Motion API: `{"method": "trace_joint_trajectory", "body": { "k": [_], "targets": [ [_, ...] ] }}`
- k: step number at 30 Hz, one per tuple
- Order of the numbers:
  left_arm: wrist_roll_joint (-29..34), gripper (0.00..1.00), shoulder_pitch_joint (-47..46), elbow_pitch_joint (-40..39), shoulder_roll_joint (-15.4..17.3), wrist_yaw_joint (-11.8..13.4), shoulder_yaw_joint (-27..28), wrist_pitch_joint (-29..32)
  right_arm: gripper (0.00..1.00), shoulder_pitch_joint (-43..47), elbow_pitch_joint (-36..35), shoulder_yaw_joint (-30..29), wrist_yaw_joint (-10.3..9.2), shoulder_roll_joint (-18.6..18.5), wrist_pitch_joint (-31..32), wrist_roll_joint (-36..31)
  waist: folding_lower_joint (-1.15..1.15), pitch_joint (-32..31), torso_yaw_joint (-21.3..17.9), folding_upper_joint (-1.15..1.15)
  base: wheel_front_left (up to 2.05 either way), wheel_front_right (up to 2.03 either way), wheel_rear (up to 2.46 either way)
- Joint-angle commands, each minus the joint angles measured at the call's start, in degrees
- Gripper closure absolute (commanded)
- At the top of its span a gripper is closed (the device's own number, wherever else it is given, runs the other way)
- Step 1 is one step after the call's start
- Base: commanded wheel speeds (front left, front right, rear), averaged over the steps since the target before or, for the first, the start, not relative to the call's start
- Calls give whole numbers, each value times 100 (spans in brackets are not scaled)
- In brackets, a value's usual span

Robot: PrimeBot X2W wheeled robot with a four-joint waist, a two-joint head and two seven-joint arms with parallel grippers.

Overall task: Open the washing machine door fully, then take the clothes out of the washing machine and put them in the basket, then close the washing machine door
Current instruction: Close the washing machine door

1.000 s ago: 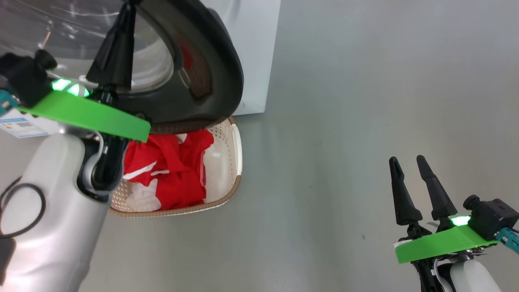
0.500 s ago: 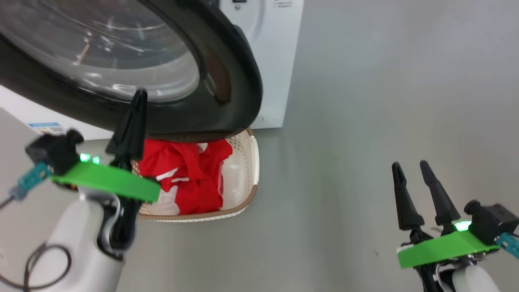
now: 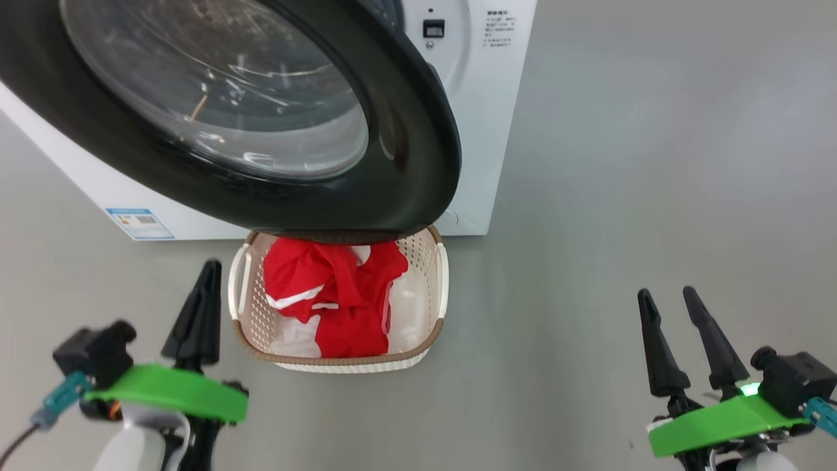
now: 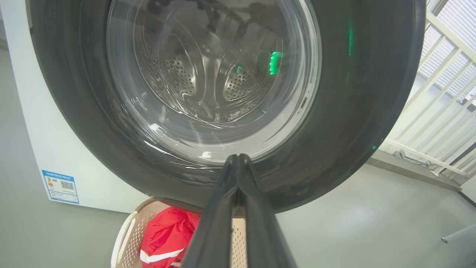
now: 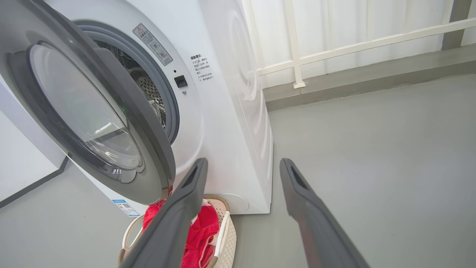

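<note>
Head view: the clothes (image 3: 333,294) are all piled in the basket (image 3: 435,307), which sits on the floor at 6 o'clock of the washing machine door (image 3: 229,111), its far end tucked under the black ring. The left gripper (image 3: 210,267) is at about 8 o'clock of the frame, fingers pinched together on nothing, just beside the basket's handle. The right gripper (image 3: 667,293) idles at 4 o'clock, fingers spread and empty

Left wrist view: looking straight at the door's outer face, with the bare steel drum (image 4: 208,82) showing through the glass. I can't see any red in there, so I'd say only the closing is left

Right wrist view: the door stands partly open, with a wedge of drum visible between it and the washing machine (image 5: 223,111)

Handling guess: the door is rigid, hinged and fairly hefty, and that glossy ring looks slippery. I wouldn't grip it, just push flat on the ring near the free edge, around 4 o'clock in the head view, and keep off the bulging glass. The basket rim under it looks like a possible snag

Versus a second ago: the camera has swung, so the whole scene shifted. Still, the left gripper was up across the door's ring and glass then, and now it hangs below, clear of the door. The right one hasn't budged
</note>
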Motion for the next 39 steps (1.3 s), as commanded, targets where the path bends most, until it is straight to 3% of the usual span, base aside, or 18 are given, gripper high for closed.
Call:
{"method": "trace_joint_trajectory", "body": {
  "k": [1, 2, 19, 39],
  "targets": [
    [161, 8, 109, -180, 137, -33, 274, -28, 0, 74, -105, 103, 37, -92, -37, -64, 0, -98, 60, 0, 0, 0, 0],
    [215, 0, 201, -197, 118, -33, 323, -28, 0, 97, -102, 101, 37, -105, -37, -62, 0, -125, 73, 0, 0, 0, 0],
    [1346, 0, 1249, -496, 5, -33, 1116, -28, 0, 576, -103, -31, 37, -259, -37, -48, 0, -499, 156, 0, 0, 0, 0],
    [2035, 0, 2236, -1236, -373, -33, 1812, -28, 0, 1007, -241, -310, 37, -226, -37, -74, 0, -668, 88, 0, 0, 0, 0]
  ]
}}
